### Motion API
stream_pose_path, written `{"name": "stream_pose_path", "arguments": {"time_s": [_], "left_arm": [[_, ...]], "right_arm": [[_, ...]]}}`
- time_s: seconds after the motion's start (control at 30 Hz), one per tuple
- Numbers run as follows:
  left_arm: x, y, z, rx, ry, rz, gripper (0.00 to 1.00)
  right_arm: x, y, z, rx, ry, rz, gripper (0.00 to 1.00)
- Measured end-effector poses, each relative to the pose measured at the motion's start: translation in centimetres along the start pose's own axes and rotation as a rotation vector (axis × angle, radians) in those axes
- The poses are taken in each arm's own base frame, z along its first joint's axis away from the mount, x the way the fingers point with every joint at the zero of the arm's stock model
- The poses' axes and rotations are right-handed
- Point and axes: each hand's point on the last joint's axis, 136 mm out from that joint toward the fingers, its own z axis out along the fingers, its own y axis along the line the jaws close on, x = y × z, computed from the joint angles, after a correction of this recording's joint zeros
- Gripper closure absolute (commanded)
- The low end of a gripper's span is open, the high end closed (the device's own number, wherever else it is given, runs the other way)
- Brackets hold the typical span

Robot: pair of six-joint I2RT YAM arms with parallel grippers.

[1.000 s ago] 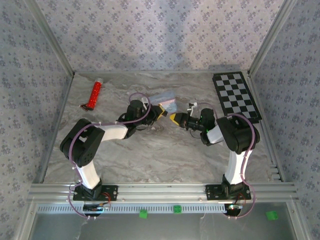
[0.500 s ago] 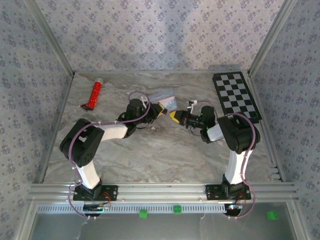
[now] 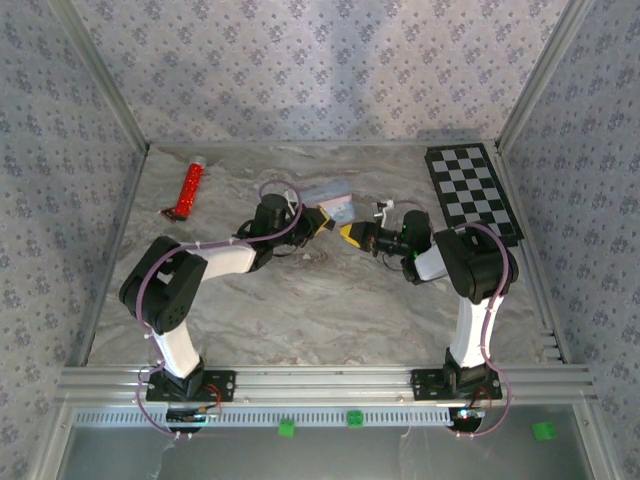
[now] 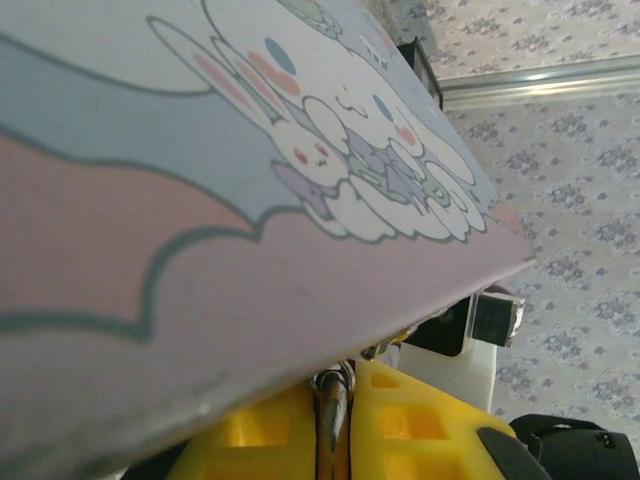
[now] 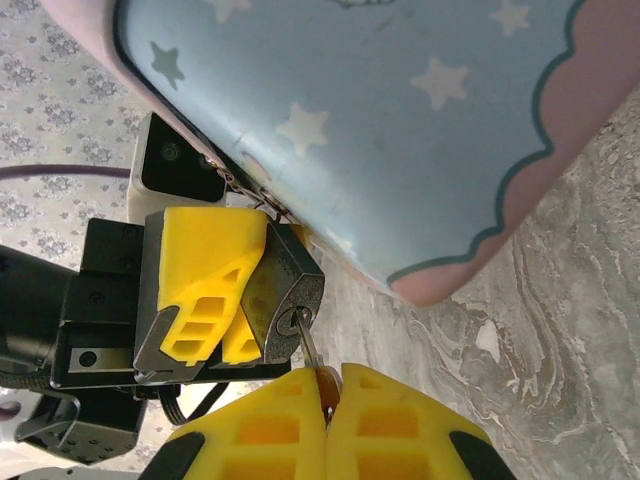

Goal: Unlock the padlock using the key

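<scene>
pinching half-hidden key (image 5: pixel 309 347) in padlock (image 5: pixel 283 300): right claw (image 5: pixel 327 392)

A robotics lab test cell: a marble-print tabletop (image 3: pixel 320 310) boxed in by floral-patterned panels (image 3: pixel 320 70) on an aluminium extrusion frame (image 3: pixel 320 378), a checkerboard calibration board (image 3: pixel 473 192) at 2 o'clock, the left arm (image 3: pixel 165 290) and right arm (image 3: pixel 475 270) bolted at 6 o'clock

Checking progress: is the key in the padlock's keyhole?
Yes, the key runs from the right gripper into the keyhole of the padlock.
</scene>
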Motion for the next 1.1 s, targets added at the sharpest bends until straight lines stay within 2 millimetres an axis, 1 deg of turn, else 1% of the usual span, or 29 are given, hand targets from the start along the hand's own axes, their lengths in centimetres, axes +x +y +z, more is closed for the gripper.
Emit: {"name": "stream_pose_path", "arguments": {"time_s": [0.13,0.27,0.57,0.93,1.1], "left_arm": [[0.4,0.3,0.1,-0.020,0.025,0.016,0.97],[1.3,0.8,0.1,-0.046,0.063,0.038,0.94],[2.6,1.1,0.2,-0.064,0.107,0.066,0.90],[3.2,1.3,0.3,-0.070,0.126,0.086,0.80],[3.3,1.3,0.3,-0.072,0.124,0.088,0.78]], "right_arm": [[0.5,-0.5,-0.3,0.010,0.003,-0.013,1.00],[1.3,-1.0,-0.8,0.031,0.006,-0.020,1.00],[2.6,-1.0,-1.6,0.093,-0.029,-0.030,1.00],[3.9,-0.9,-1.6,0.147,-0.055,-0.038,1.00],[4.7,-0.2,-1.1,0.134,-0.036,-0.052,1.00]]}}
